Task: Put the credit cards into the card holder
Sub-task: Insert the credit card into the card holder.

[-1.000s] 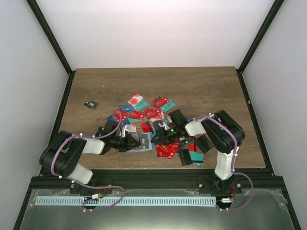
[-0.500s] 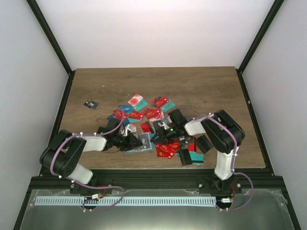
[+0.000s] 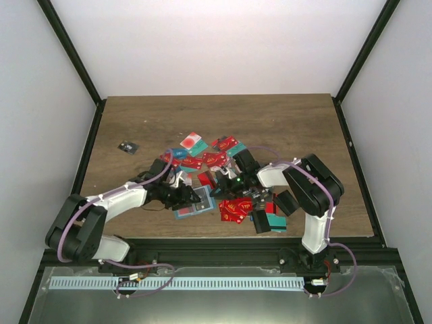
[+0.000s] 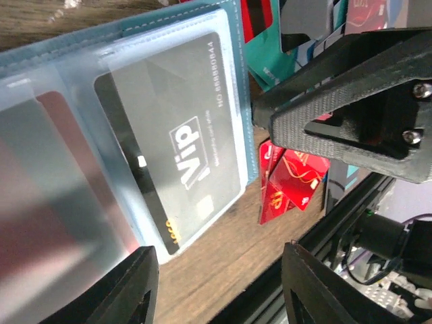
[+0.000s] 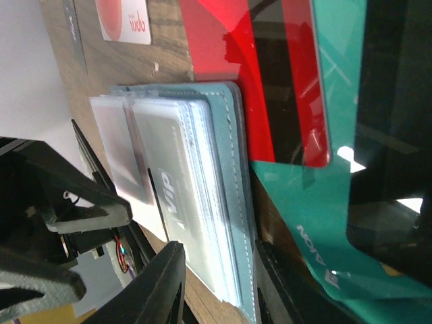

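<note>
The card holder (image 3: 193,205) lies open on the table in front of the card pile, its teal cover (image 4: 240,101) edging clear sleeves that hold a black VIP card (image 4: 177,150). My left gripper (image 3: 181,195) hovers over it, open (image 4: 223,290), with nothing held between its fingers. My right gripper (image 3: 224,188) is partly open around the holder's cover and sleeve stack (image 5: 214,169). Credit cards, mostly red (image 3: 233,210), lie scattered around; a red one (image 5: 270,81) and a teal one (image 5: 304,216) lie right beside the holder.
Flat black cards lie by the right arm. A small black item (image 3: 127,147) lies alone at the far left. A white card with a red blot (image 3: 192,140) tops the pile. The table's front rail (image 4: 317,223) is close.
My left gripper has gone from shut to open and risen slightly over the holder. The holder has shifted slightly toward the front edge. The right gripper has barely moved.
</note>
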{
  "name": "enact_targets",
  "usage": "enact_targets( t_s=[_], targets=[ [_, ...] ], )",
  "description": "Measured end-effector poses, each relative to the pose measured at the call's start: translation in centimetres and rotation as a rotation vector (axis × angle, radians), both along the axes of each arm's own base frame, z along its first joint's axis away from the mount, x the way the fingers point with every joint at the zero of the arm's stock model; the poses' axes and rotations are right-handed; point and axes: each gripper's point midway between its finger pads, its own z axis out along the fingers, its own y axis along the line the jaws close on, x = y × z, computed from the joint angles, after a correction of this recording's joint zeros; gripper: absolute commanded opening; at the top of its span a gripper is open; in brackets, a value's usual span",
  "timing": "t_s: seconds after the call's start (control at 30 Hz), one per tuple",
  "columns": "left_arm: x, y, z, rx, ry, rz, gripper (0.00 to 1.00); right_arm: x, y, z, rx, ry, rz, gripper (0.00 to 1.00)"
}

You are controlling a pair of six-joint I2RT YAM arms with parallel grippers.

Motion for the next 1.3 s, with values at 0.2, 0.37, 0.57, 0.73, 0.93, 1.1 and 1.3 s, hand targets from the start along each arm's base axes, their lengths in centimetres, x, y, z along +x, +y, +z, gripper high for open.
enact_targets(
  t_s=[0.2, 0.37, 0.57, 0.73, 0.93, 1.1, 1.3],
  targets=[
    [0.3, 0.2, 1.6, 0.028, -0.019, -0.01, 0.37, 0.8, 0.4, 0.8, -0.006, -0.032, 0.008, 0.34],
    [0.7, 0.5, 2.0, 0.06, -0.049, -0.01, 0.04, 1.2, 0.6, 2.2, 0.006, -0.064, 0.017, 0.35],
    [0.8, 0.7, 0.3, 0.098, -0.015, -0.011, 0.04, 1.2, 0.8, 2.9, 0.026, -0.07, 0.022, 0.35],
    [0.9, 0.7, -1.2, 0.118, 0.014, -0.014, 0.04, 1.1, 1.0, 3.2, 0.048, -0.063, 0.029, 0.35],
    [1.1, 0.6, -2.6, 0.129, 0.032, -0.021, 0.04, 0.9, 1.2, 3.0, 0.061, -0.046, 0.039, 0.35],
    [1.1, 0.4, -3.3, 0.134, 0.038, -0.03, 0.04, 0.6, 1.2, 2.2, 0.054, -0.015, 0.041, 0.35],
    [1.3, 0.0, -3.4, 0.12, 0.029, -0.042, 0.04, 0.4, 1.2, 2.0, 0.057, 0.0, 0.049, 0.35]
  ],
)
